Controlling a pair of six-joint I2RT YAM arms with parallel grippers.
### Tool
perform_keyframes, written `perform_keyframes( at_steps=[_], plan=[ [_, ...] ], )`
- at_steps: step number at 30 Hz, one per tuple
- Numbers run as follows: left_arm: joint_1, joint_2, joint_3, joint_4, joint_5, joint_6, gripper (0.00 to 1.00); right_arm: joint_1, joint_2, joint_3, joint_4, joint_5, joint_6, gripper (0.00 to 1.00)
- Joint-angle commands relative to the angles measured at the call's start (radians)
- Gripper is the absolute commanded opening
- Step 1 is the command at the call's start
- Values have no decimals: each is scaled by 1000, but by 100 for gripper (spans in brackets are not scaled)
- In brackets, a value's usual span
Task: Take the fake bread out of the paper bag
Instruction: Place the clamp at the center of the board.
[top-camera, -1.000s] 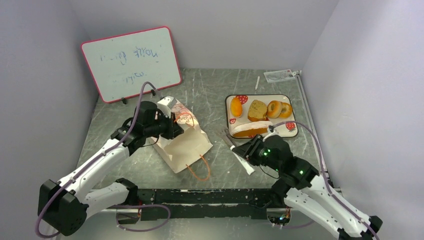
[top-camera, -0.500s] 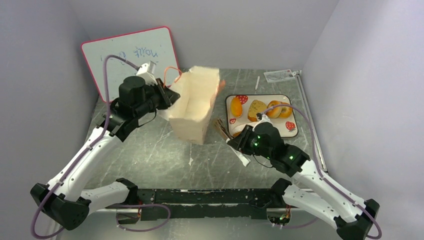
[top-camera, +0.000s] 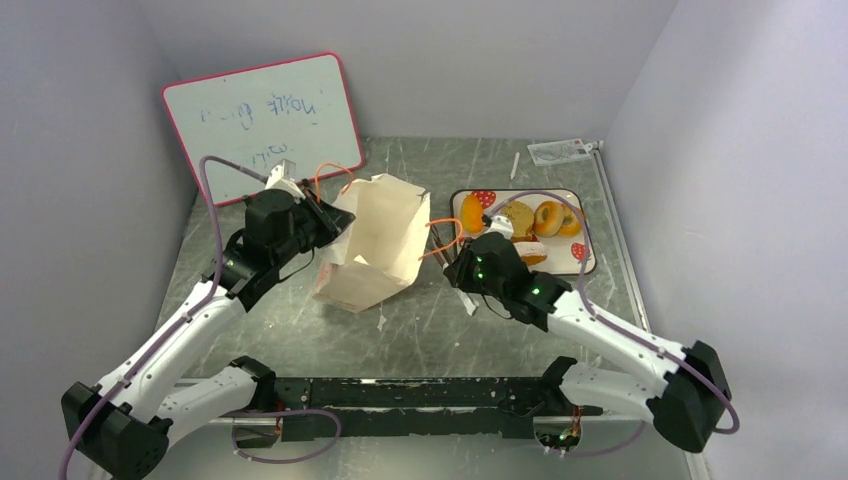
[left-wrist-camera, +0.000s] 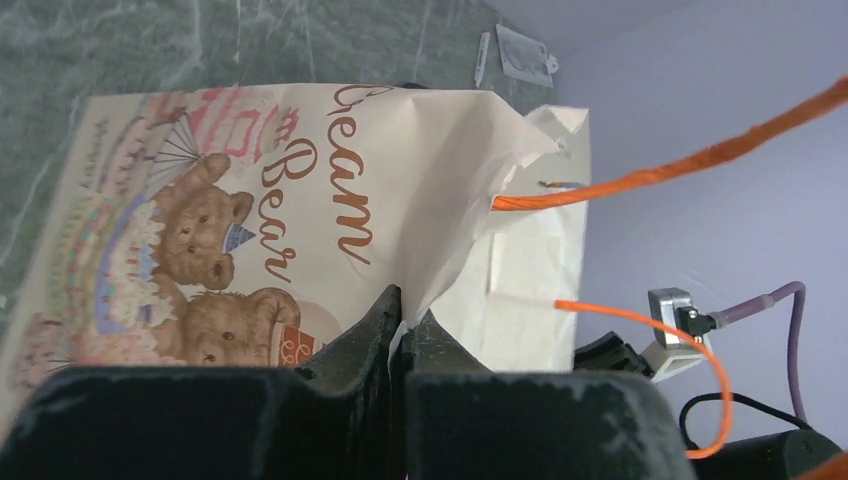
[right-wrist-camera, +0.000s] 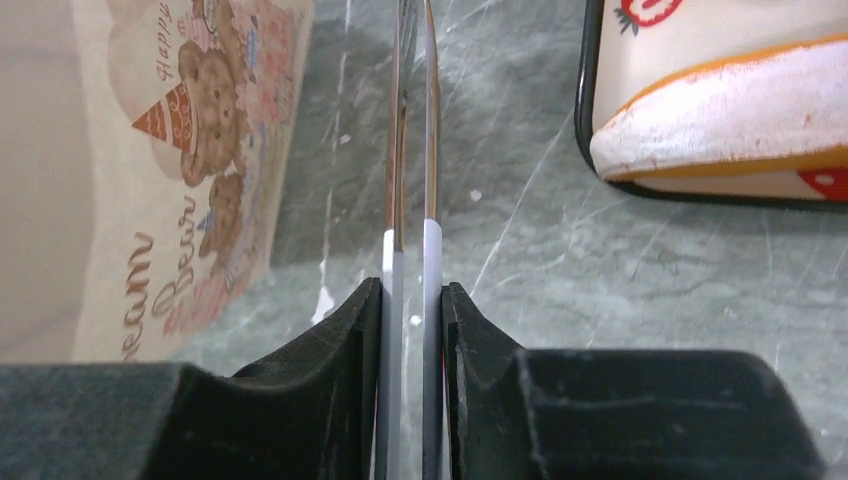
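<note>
The paper bag (top-camera: 378, 240) is held up off the table, tilted, mouth toward the right, with orange cord handles (top-camera: 443, 240). My left gripper (top-camera: 335, 222) is shut on its rim; the left wrist view shows the jaws (left-wrist-camera: 405, 320) pinching the paper edge beside the bear print (left-wrist-camera: 215, 260). My right gripper (top-camera: 464, 287) is shut on a pair of tongs (right-wrist-camera: 432, 150), whose tips (top-camera: 440, 252) point toward the bag's mouth. The fake bread lies on the strawberry tray (top-camera: 586, 268): orange roll (top-camera: 472, 213), speckled loaf (top-camera: 517, 215), bagels (top-camera: 550, 217), baguette (right-wrist-camera: 720, 110). The bag's inside is visible.
A pink-framed whiteboard (top-camera: 262, 125) leans at the back left. A pen (top-camera: 514, 165) and a small card (top-camera: 555, 150) lie at the back right. Grey walls close in on three sides. A black rail (top-camera: 410, 392) runs along the near edge.
My left gripper lifted the bag from lying flat, raised it high, then lowered it a little. My right arm moved the tongs left and farther in, toward the bag.
</note>
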Motion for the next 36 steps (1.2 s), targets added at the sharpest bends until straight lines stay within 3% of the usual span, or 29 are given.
perform_keyframes(
  at_steps=[1,11,19,26,36],
  plan=[
    [17,-34,-62,178,-26,-122,7,22,98,12,171,128,-82,26],
    [45,1,-22,211,-60,-151,7,45,340,44,387,257,-126,26],
    [81,-54,-219,341,-87,-268,7,93,559,124,474,374,-156,26],
    [151,-93,-353,456,-38,-335,7,120,706,176,479,428,-141,28],
    [257,-88,-346,425,103,-268,7,137,834,242,420,463,-79,35]
  ],
)
